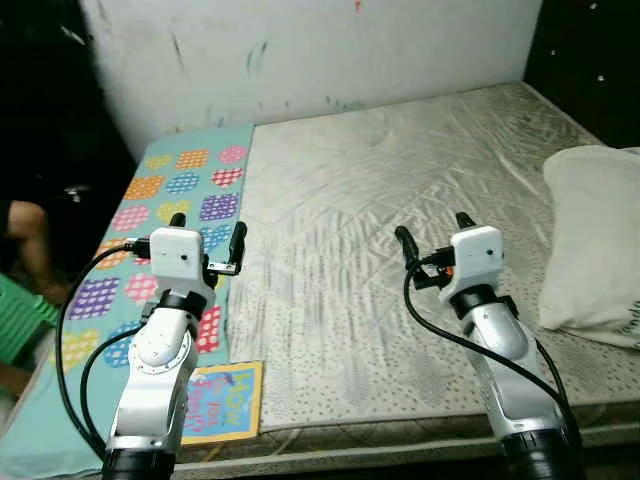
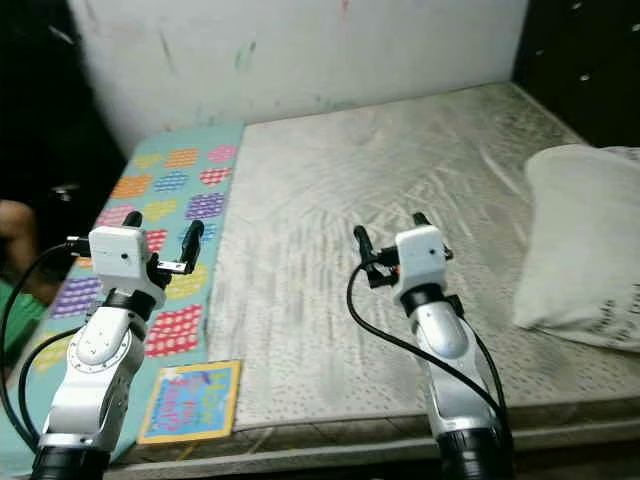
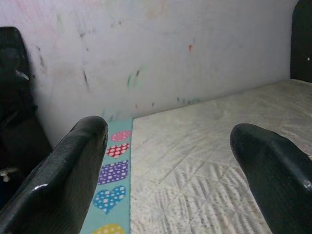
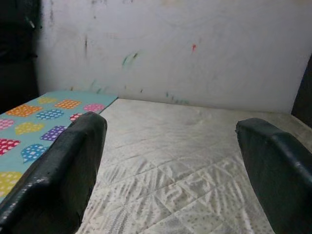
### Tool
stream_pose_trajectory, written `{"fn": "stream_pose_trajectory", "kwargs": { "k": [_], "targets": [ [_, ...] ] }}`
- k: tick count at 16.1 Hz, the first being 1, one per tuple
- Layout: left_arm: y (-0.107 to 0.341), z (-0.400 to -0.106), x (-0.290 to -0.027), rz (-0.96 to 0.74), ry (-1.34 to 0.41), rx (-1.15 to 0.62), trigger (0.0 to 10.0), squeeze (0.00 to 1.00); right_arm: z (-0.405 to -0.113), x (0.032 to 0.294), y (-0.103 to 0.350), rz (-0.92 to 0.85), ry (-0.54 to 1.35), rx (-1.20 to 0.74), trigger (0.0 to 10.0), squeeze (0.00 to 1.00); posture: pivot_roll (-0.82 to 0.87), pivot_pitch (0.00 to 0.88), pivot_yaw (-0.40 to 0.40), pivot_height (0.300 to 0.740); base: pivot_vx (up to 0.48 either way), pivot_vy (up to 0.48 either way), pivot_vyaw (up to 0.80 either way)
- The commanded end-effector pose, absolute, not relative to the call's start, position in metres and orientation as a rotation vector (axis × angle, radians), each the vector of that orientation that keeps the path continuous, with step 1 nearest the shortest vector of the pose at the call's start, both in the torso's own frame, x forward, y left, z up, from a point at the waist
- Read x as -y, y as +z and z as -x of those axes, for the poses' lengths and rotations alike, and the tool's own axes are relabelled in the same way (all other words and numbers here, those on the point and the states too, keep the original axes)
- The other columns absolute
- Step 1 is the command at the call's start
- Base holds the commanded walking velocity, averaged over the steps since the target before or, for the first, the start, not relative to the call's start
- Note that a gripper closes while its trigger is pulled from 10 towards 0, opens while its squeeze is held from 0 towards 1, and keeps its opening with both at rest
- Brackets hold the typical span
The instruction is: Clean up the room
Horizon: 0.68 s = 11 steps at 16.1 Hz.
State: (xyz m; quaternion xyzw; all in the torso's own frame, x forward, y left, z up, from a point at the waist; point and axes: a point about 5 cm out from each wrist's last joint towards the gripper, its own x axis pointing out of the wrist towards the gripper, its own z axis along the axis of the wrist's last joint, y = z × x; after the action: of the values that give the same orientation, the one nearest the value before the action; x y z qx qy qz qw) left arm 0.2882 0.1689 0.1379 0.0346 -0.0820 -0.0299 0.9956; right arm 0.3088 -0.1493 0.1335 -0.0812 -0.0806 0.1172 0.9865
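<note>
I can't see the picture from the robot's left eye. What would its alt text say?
Two silver robot arms reach over a bare quilted mattress, the left gripper and right gripper both open and empty. A teal mat with coloured hearts runs along the mattress's left side, with a small picture book at its near end. A white pillow lies at right.

a lived-in bedroom in a home
we see a bare quilted mattress (image 1: 400, 250) low to the floor, a white pillow (image 1: 595, 240) on it, a teal mat (image 1: 170, 210) with coloured hearts alongside, and a scuffed white wall (image 1: 320, 50) marked with crayon.
</note>
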Motion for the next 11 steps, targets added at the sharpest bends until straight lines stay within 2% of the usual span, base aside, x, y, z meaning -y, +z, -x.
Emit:
{"fn": "stream_pose_trajectory", "kwargs": {
  "k": [1,5,8,11],
  "targets": [
    [0.134,-0.281,-0.181,-0.066,0.01,0.151,10.0,0.0,-0.315,0.133,0.141,0.166,0.313,0.176,10.0,0.0,-0.17,0.0,0.042,0.74,0.0,0.0,0.0],
    [0.125,-0.257,-0.199,-0.055,0.173,0.141,10.0,0.0,-0.329,0.105,0.144,0.186,0.488,0.157,10.0,0.0,-0.01,0.0,-0.108,0.74,0.0,0.0,0.0],
    [0.127,-0.248,-0.21,-0.061,0.241,0.146,10.0,0.0,-0.334,0.092,0.144,0.174,0.535,0.151,10.0,0.0,0.05,0.0,-0.139,0.74,0.0,0.0,0.0],
    [0.129,-0.244,-0.214,-0.068,0.251,0.147,10.0,0.0,-0.337,0.087,0.142,0.159,0.53,0.147,10.0,0.0,0.06,0.0,-0.135,0.74,0.0,0.0,0.0]
  ]
}}
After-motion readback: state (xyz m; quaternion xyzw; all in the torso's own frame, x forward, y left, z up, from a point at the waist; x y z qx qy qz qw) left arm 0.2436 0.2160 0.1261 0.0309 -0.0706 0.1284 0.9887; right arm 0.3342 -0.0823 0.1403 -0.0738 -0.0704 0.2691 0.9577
